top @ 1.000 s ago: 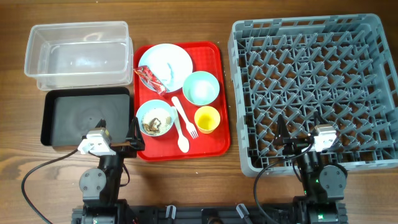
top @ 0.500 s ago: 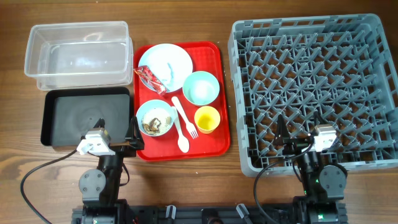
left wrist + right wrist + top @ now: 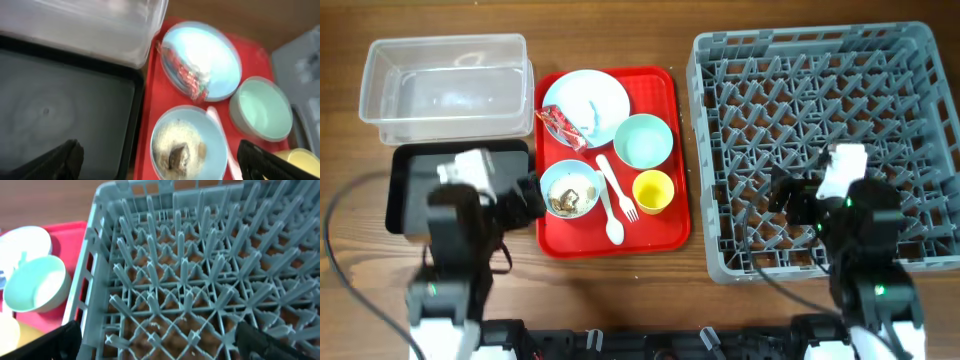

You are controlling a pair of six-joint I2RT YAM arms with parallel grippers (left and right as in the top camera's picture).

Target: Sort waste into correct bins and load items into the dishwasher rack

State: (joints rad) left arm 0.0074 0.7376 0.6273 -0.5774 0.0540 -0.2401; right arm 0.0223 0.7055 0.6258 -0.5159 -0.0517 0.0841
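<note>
On the red serving tray, a pale blue plate (image 3: pixel 603 95) carries a white crumpled scrap (image 3: pixel 592 112), with a red wrapper (image 3: pixel 558 125) at its edge. A light blue bowl (image 3: pixel 570 190) holds brown-and-white crumbs (image 3: pixel 177 152). A mint green bowl (image 3: pixel 643 141), a yellow cup (image 3: pixel 653 191) and a white fork (image 3: pixel 610 200) lie beside it. My left gripper (image 3: pixel 528 196) is open and empty, over the black tray's (image 3: pixel 410 185) right edge, next to the crumb bowl (image 3: pixel 187 145). My right gripper (image 3: pixel 783 196) is open and empty above the grey rack (image 3: pixel 820 100).
A clear tub (image 3: pixel 445 85) stands behind the black tray. The red serving tray (image 3: pixel 665 235) lies between the bins and the rack. The rack's upright pegs (image 3: pixel 200 270) fill the right wrist view. Bare wood table runs along the front.
Both arms have tilted their grippers but hardly moved them. The left gripper still hangs by the crumb bowl, the right over the rack's front part.
</note>
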